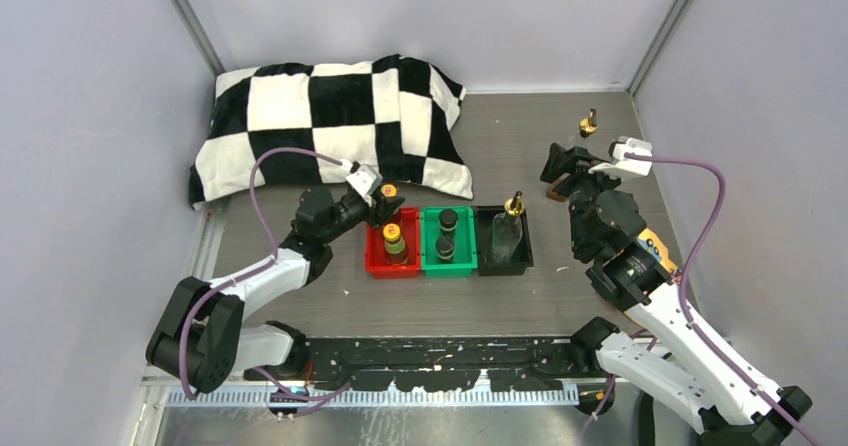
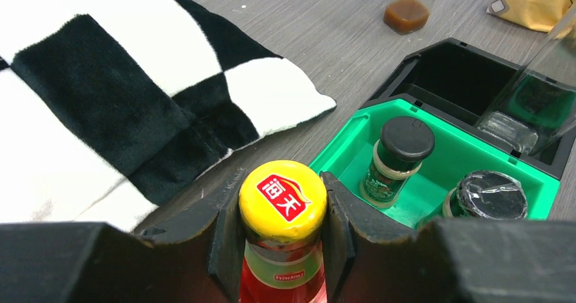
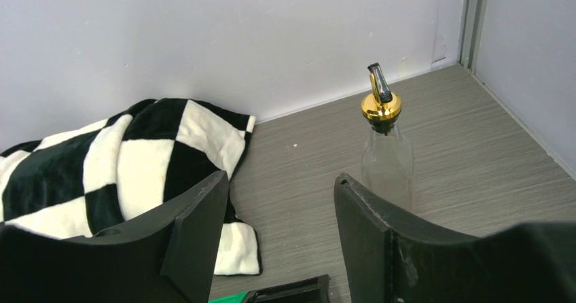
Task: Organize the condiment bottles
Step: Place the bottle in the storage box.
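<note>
The fingers [image 2: 339, 228] of the left gripper [image 1: 387, 199] were closed on a reddish-brown, yellow-capped bottle [image 2: 283, 198] at the far edge of the red plastic tray [image 1: 371, 254]; the right gripper [image 3: 278, 181] had its fingers apart, empty, well right of this tray.

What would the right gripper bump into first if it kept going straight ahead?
Probably the clear glass bottle, slightly right of where the right gripper points; otherwise the back wall.
</note>
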Available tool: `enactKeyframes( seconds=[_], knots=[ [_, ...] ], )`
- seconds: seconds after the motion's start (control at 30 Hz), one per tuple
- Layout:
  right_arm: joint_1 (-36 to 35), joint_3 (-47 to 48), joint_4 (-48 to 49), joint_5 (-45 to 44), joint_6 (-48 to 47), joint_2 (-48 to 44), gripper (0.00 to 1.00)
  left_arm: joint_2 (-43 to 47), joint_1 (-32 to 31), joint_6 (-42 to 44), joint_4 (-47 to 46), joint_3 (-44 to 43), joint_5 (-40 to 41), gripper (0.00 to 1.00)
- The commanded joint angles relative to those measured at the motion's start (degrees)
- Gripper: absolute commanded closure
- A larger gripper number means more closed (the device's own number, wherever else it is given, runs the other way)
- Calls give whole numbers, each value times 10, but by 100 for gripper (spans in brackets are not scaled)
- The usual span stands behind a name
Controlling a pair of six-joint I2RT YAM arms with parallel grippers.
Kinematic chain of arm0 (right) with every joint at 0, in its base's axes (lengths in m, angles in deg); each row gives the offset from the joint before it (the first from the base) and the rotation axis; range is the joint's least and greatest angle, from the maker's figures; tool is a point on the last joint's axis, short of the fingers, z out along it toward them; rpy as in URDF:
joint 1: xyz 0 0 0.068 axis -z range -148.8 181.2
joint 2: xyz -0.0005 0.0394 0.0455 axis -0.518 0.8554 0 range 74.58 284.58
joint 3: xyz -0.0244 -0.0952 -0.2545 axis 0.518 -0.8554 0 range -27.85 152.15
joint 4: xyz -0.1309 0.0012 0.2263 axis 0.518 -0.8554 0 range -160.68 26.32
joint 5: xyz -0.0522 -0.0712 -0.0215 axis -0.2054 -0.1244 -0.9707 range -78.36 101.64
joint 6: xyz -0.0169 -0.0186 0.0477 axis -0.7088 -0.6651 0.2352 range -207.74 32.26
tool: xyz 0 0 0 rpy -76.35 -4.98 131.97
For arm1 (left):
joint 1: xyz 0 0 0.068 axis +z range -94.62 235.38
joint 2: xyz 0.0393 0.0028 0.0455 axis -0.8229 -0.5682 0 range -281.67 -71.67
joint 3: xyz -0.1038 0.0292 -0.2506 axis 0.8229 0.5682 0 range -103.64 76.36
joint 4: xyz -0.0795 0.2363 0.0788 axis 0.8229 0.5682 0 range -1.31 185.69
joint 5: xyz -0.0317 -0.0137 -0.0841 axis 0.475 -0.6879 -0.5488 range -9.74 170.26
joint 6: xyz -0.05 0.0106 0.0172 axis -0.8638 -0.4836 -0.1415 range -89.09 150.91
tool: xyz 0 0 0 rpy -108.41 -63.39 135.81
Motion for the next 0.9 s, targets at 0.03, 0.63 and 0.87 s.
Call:
enactKeyframes(
  seconds=[0.03,0.63,0.87],
  knots=[
    [-3,2,22,-5,-2,-7,36,6,-3,-3,-66,-5,8,90],
    [-2,3,24,-9,-10,-1,35,-1,-3,-55,-53,-16,60,51],
    [-3,3,25,-9,-10,2,35,5,-3,-58,-35,-24,58,47]
  ],
)
